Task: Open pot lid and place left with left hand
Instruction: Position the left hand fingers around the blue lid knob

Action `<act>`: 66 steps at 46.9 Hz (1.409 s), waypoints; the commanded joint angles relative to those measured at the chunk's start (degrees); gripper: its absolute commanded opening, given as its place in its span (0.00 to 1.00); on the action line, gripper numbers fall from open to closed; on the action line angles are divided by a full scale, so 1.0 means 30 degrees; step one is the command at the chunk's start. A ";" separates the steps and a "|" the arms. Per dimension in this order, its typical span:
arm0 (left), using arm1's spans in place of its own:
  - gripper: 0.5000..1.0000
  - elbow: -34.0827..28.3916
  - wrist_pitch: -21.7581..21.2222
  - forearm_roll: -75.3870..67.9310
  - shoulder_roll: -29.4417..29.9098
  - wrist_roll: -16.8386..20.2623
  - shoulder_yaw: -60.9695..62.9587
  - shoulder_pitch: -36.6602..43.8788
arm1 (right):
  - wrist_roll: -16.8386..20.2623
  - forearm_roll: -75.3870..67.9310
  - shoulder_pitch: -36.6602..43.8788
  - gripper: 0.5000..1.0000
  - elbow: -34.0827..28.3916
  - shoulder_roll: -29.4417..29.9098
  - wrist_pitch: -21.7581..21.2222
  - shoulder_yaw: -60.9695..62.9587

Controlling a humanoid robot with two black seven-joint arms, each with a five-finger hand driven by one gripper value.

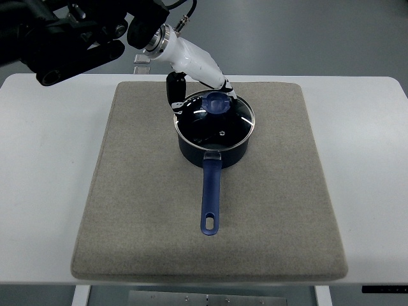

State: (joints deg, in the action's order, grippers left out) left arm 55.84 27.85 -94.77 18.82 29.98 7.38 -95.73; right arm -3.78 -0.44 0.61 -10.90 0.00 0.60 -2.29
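White table (44,178) fills the view, with grey floor showing beyond its far edge. On it lies a large grey mat (140,210), roughly square, its near edge wider in the picture than its far edge.

On the far half of the mat, about midway across, stands a dark blue pot (213,156). Its long handle (211,197) runs straight toward the near edge of the mat, so the pot's long axis lies front to back; the handle ends in a rounded tip with a hanging hole. A glass lid (223,131) with a metal rim sits on the pot, closed and level as far as can be seen, and reflections of ceiling lights show on the glass. The lid's blue knob (217,102) appears toward the far side of the lid in this view.

The left arm (70,38) comes in from the upper left corner, black at the upper part, then a silver wrist ring and a white forearm shell. The left robot hand (203,89) reaches down to the far rim of the lid, right at the knob. A dark finger (173,92) hangs down on the left side of the lid's edge. The fingers are open, not clenched on the knob.

A small clear object shows just beyond the table's far edge.
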 commanded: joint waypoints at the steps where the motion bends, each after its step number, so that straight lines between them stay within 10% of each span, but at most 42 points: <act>1: 0.98 0.0107 0.0005 -0.0460 0.0054 -0.0002 0.0000 0.0035 | 0.0000 0.0000 0.0000 0.83 0.0000 0.0000 0.0004 0.0000; 66: 0.99 -0.1035 -0.1753 0.1913 0.0025 -0.0002 0.0263 0.0738 | 0.0000 0.0000 0.0000 0.83 0.0000 0.0000 0.0004 0.0000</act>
State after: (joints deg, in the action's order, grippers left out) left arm 52.84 22.80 -88.99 18.89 29.97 8.09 -93.84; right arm -3.78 -0.44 0.62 -10.90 0.00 0.63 -2.28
